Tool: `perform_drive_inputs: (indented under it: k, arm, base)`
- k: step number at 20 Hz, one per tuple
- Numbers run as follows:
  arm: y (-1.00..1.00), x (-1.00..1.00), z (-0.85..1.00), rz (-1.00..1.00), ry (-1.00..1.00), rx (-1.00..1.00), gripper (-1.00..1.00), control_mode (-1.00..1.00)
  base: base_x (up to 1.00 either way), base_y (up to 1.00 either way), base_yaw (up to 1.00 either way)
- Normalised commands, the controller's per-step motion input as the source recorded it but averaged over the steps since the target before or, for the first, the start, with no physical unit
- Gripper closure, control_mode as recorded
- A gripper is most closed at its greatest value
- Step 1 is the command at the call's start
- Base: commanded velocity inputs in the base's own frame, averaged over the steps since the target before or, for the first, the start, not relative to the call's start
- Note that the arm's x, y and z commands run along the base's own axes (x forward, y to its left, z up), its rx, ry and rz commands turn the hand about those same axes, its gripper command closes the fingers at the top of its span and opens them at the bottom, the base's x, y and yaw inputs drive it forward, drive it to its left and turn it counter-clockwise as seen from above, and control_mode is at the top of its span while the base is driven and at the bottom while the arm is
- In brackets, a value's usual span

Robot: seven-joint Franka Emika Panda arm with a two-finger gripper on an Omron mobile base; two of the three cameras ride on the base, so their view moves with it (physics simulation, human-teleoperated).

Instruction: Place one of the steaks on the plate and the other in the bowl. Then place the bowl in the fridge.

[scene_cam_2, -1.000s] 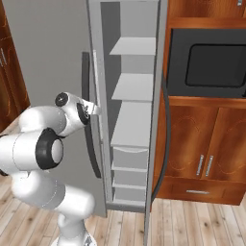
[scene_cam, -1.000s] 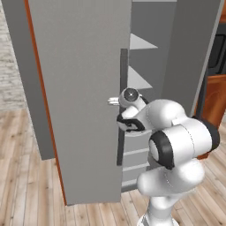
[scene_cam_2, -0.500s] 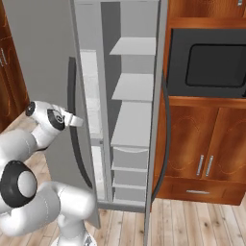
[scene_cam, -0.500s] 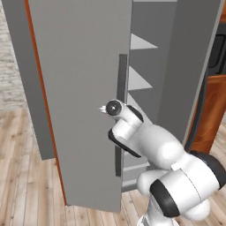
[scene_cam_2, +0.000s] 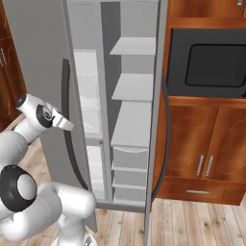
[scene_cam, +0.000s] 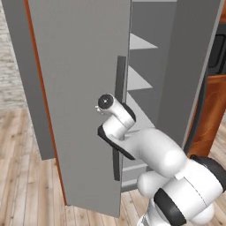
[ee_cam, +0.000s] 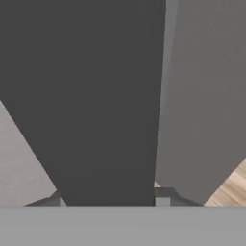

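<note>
The fridge [scene_cam_2: 129,19] stands with its left door [scene_cam: 79,88] swung partly open, orange-red edge showing. In the right base view my gripper [scene_cam_2: 67,126] is at that door's long dark vertical handle [scene_cam_2: 67,144], about halfway up. In the hand view the handle [ee_cam: 96,96] is a wide dark bar spanning the gap between my gripper's [ee_cam: 112,202] two tips, so the jaws are shut on it. In the left base view the wrist hides the fingers against the handle [scene_cam: 120,73]. The steaks, the plate and the bowl are out of view.
Inside the fridge are pale shelves [scene_cam_2: 134,86] and drawers [scene_cam_2: 129,158]. Its right door [scene_cam: 190,66] stands open with a curved dark handle [scene_cam_2: 166,144]. A black microwave [scene_cam_2: 206,65] sits in brown wooden cabinets [scene_cam_2: 202,158] to the right. Wood floor [scene_cam: 22,176] lies left of the door.
The left fridge door has swung further open, and my hand on its handle has moved left and toward the camera with it, the arm folding closer to the base.
</note>
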Motion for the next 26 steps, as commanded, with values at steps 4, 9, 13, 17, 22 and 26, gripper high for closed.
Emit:
perform_drive_inputs:
  k: [4, 9, 13, 17, 22, 26]
  arm:
    - [0.08, -0.03, -0.02, -0.01, 0.01, 0.00, 1.00, -1.00]
    - [0.01, 0.00, 0.00, 0.00, 0.00, 0.00, -1.00, -1.00]
    - [0.42, -0.03, 0.07, 0.00, 0.00, 0.00, -1.00, -1.00]
    - [0.41, -0.51, 0.31, 0.00, 0.00, 0.00, -1.00, -1.00]
    - [0.17, -0.49, 0.45, -0.03, 0.08, 0.00, -1.00, -1.00]
    - [-0.61, -0.97, 0.00, -0.01, -0.04, 0.11, -1.00, -1.00]
  base:
    - [0.00, 0.00, 0.00]
    - [0.00, 0.00, 0.00]
    - [0.00, 0.00, 0.00]
    - [0.00, 0.00, 0.00]
    - [0.00, 0.00, 0.00]
    - [0.00, 0.00, 0.00]
